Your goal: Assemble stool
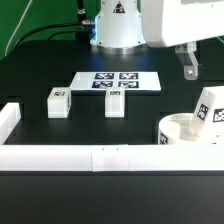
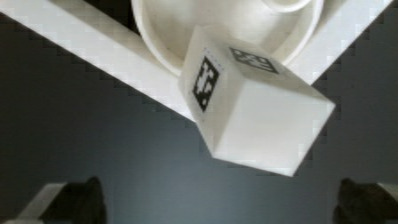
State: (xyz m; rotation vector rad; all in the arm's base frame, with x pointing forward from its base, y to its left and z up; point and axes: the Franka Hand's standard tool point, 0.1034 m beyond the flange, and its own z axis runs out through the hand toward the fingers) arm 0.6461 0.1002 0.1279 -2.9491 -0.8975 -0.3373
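**Leaning leg called for a square, centred grip**

The leg block (image 2: 258,105) stood tilted on the round seat (image 1: 180,132), one end at the seat's rim. Whether that end sat in a hole could not be told. The seat lay at the exterior view's right, touching or just beside the front border rail (image 1: 100,157).

To do this step well, it seemed best to come down along the block's own lean, close on its two flat sides near the middle, and only then right it, so that it would not twist or tip off the seat.

The pincer (image 2: 224,202) hung above the block and apart from it. Its fingers were wide and held nothing, and the block lay ahead of the gap, roughly centred.

A second leg block (image 1: 57,102) and a third leg block (image 1: 116,104) stood well apart on the dark surface (image 1: 85,128), near the marker board (image 1: 118,81)
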